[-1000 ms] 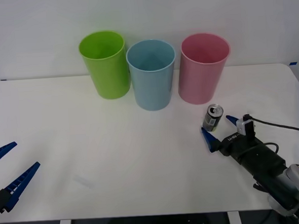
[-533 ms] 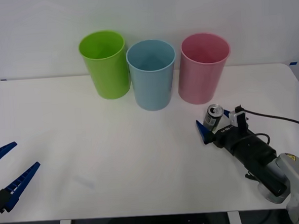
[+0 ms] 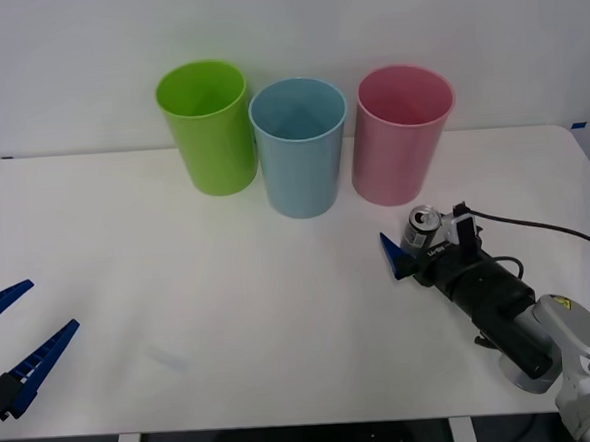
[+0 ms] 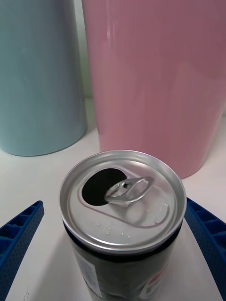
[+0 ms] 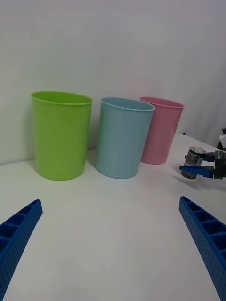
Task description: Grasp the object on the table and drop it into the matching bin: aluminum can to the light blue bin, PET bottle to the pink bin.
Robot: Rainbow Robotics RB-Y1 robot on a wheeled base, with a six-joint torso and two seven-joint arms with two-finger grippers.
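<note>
Upright on the table (image 3: 230, 305), the aluminum can (image 3: 420, 230) stood just in front of the pink bin (image 3: 402, 134). Around it, the right gripper (image 3: 418, 246) had its blue fingers spread, one either side. Far from that bin, the left gripper (image 3: 21, 333) hung parted, idle.

Three bins stand in a row at the back of the large white rectangular counter (image 3: 229, 285). The tall light blue plastic cup-shaped bin (image 3: 299, 147) is in the middle, with the tall lime green plastic bin (image 3: 207, 127) to its left and the tall pink plastic cup-shaped bin (image 3: 402, 132) to its right. The small dark grey-black aluminum can (image 3: 420, 231) stands before the pink bin, right of the blue bin and nearer, between the spread fingers of the right hand (image 3: 417, 242). The left hand (image 3: 17, 338) sits far left of the blue bin, at the counter's near edge.
</note>
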